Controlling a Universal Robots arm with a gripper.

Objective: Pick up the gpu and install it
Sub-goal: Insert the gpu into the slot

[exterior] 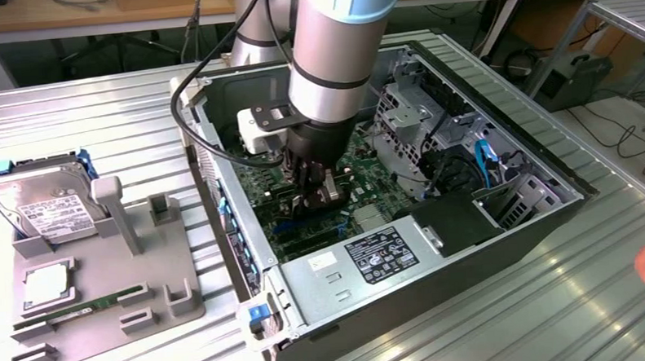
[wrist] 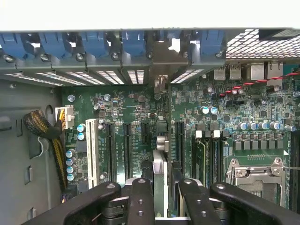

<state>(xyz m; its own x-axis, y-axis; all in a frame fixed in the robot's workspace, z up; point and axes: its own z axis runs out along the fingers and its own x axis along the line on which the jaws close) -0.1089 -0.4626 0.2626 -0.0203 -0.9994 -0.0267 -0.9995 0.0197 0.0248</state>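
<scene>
Gripper (exterior: 320,189) sits low inside the open computer case (exterior: 542,220), and we see its fingers (wrist: 140,201) clamped on the gpu (wrist: 160,173), which it holds edge-on over the motherboard (wrist: 140,112). From the wrist view we see the card as a thin upright blade; its long axis runs from the gripper toward the rear slot brackets (wrist: 93,47) with their blue clips, its silver end bracket (wrist: 161,84) against that wall. We cannot tell whether its lower edge is seated in a slot; the fingers hide its near end. On the power supply (exterior: 380,255) a black label carries print too small for us to read. Outside the case, a hard drive (exterior: 43,207) stands in a grey holder (exterior: 142,294), its label unreadable as well.
</scene>
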